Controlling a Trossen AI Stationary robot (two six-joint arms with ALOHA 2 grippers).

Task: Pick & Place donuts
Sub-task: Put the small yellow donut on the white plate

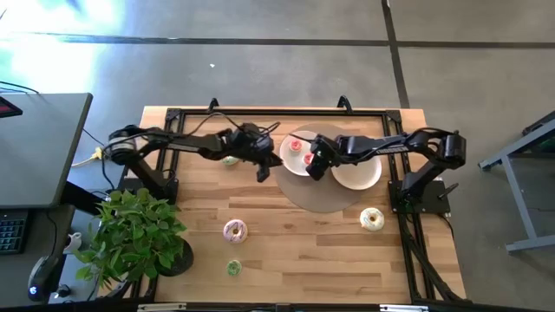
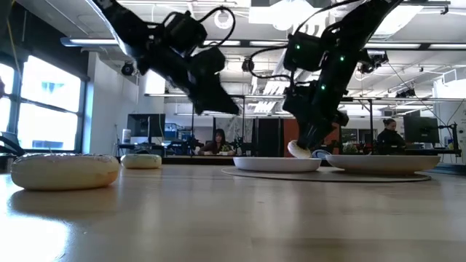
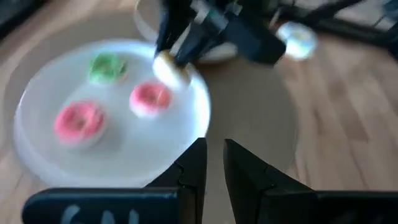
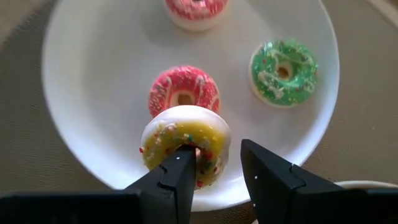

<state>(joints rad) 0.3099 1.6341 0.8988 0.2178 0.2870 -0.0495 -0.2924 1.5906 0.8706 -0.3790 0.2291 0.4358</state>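
Starting at the left of the table, we are seeing loose donuts waiting on the wood: a pink donut (image 1: 235,230) and below it a small green donut (image 1: 233,268), both near the potted plant (image 1: 134,232), well apart from the plates. Another small one is sitting half hidden under the left arm; we cannot tell its colour for sure.

Moving right, the left gripper (image 1: 263,172) is hanging above the table just left of the plates, its fingers nearly together with only a narrow gap and nothing between them, so we are reading it as moving empty.

Next comes the left plate (image 4: 81,118), which is carrying two red donuts (image 4: 183,89) and a green one (image 4: 283,71). Over its near edge the right gripper (image 4: 219,163) is working: its jaws are parted, with one finger pushed through the hole of the yellow donut (image 4: 185,142), which is tilted up on edge. So we are judging the step in hand to be the placing of this donut onto the plate.

The next move is calling for the finger to slip clear of the hole so the donut drops flat without rolling off the rim.

Farthest right, a white donut (image 1: 372,218) is lying on the wood beyond the second plate (image 1: 357,173).
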